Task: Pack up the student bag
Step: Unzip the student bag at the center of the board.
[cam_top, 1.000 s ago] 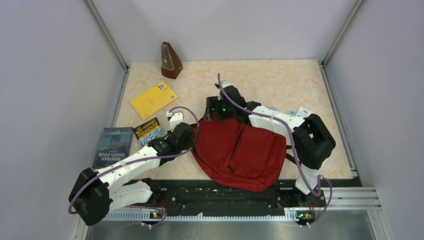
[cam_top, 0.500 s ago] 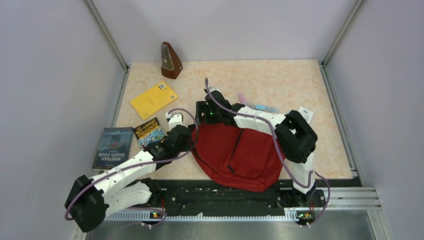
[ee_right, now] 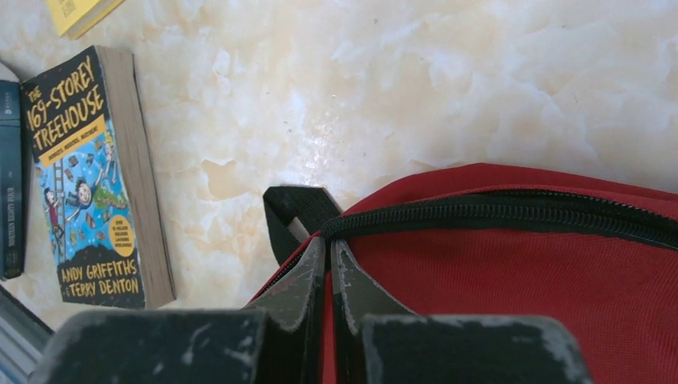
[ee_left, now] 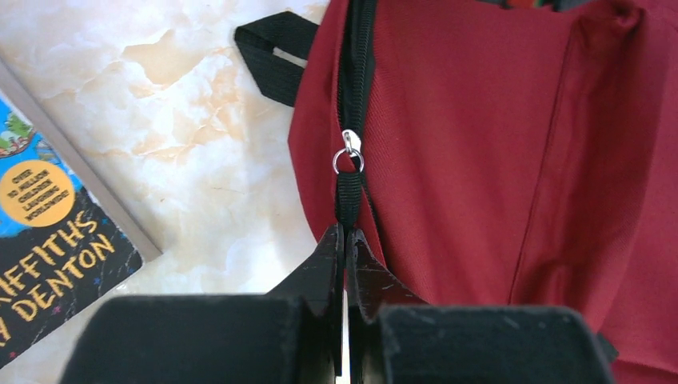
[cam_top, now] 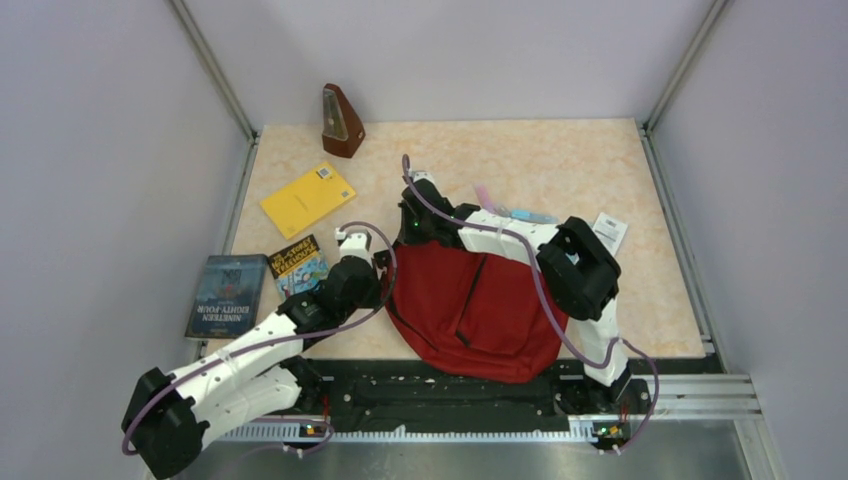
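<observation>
looking down on a pale marbled table point(cam_top: 560, 160), boxed in by plain lilac-grey walls point(cam_top: 480, 50) with metal posts in the far corners. spotting a brown metronome point(cam_top: 342, 122) standing upright at the far left, a yellow book point(cam_top: 307, 198) lying nearer, then a treehouse paperback point(ee_right: 92, 184) and a dark paperback point(cam_top: 227, 294) lying side by side at the left edge. catching a white card point(cam_top: 608, 232) off to the right. now picking out the student bag point(cam_top: 480, 300), lying flat at the near middle of the table, between the two arms: dark red fabric, black zipper trim running along its left edge, a black loop point(ee_right: 296, 212) poking out at the corner. watching the left gripper point(ee_left: 345, 240) clamping tight on the black zipper pull point(ee_left: 348, 192), hanging from a small metal ring. seeing the right gripper point(ee_right: 328, 250) pinching together on the bag's edge, right where the zipper track begins, just beside that loop.
</observation>
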Controlling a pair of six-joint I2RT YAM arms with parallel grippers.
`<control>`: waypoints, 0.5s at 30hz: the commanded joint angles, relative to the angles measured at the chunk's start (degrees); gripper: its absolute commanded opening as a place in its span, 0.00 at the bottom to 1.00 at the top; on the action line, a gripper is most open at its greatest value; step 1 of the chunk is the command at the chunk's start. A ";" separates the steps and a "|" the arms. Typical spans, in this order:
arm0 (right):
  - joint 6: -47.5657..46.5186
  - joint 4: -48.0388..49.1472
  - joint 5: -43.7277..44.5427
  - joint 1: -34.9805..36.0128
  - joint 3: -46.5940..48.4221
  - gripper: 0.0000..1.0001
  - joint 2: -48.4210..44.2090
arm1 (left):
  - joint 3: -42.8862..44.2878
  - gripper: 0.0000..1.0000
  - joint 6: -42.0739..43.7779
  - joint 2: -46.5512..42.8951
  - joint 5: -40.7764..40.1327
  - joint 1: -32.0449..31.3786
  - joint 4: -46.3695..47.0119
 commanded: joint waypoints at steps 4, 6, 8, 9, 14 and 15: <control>0.13 5.69 7.98 0.30 3.39 0.00 0.82 | -1.17 0.00 2.55 -2.34 6.09 -1.07 3.14; 0.01 6.52 9.91 0.34 3.98 0.00 1.22 | -1.35 0.00 2.36 -2.15 6.54 -1.19 3.00; -0.20 7.10 11.56 0.22 4.68 0.00 1.66 | -1.36 0.00 2.04 -1.92 7.19 -1.48 2.75; -0.37 7.35 12.30 0.22 5.03 0.00 1.97 | -1.42 0.00 1.95 -1.96 7.42 -1.73 2.59; -1.50 7.13 14.45 0.16 7.93 0.00 4.17 | -2.21 0.00 1.46 -2.63 8.01 -3.09 2.23; -1.64 6.89 14.66 0.10 8.54 0.00 4.63 | -2.34 0.00 1.34 -2.73 8.19 -3.32 1.94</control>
